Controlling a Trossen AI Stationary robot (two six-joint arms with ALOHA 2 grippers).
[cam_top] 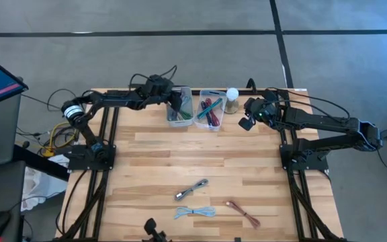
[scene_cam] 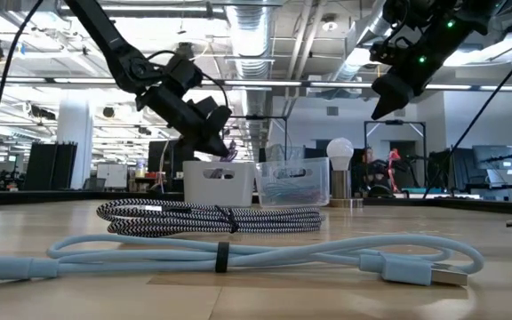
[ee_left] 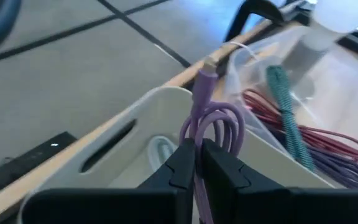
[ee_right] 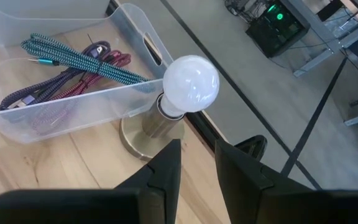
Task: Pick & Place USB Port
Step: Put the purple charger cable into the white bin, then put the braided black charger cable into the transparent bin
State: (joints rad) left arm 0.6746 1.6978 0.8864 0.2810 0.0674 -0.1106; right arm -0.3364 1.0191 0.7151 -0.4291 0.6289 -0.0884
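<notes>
Left gripper (ee_left: 196, 163): poised over the white bin (ee_left: 120, 134) at the table's far edge, its fingers nearly closed and pinching a coiled purple USB cable (ee_left: 211, 121).
Purple USB cable: hangs looped between the fingertips, above the bin's opening, its plug end pointing away from the gripper.
Clear bin (cam_top: 210, 111): just beside the white one, with teal, red and purple cables inside.
Right gripper (ee_right: 196, 163): raised near the bulb lamp (ee_right: 188, 84), partly open, holding nothing.
Table front: striped cable (cam_top: 191, 189), light-blue cable (cam_top: 194, 212), reddish cable (cam_top: 242, 212).
</notes>
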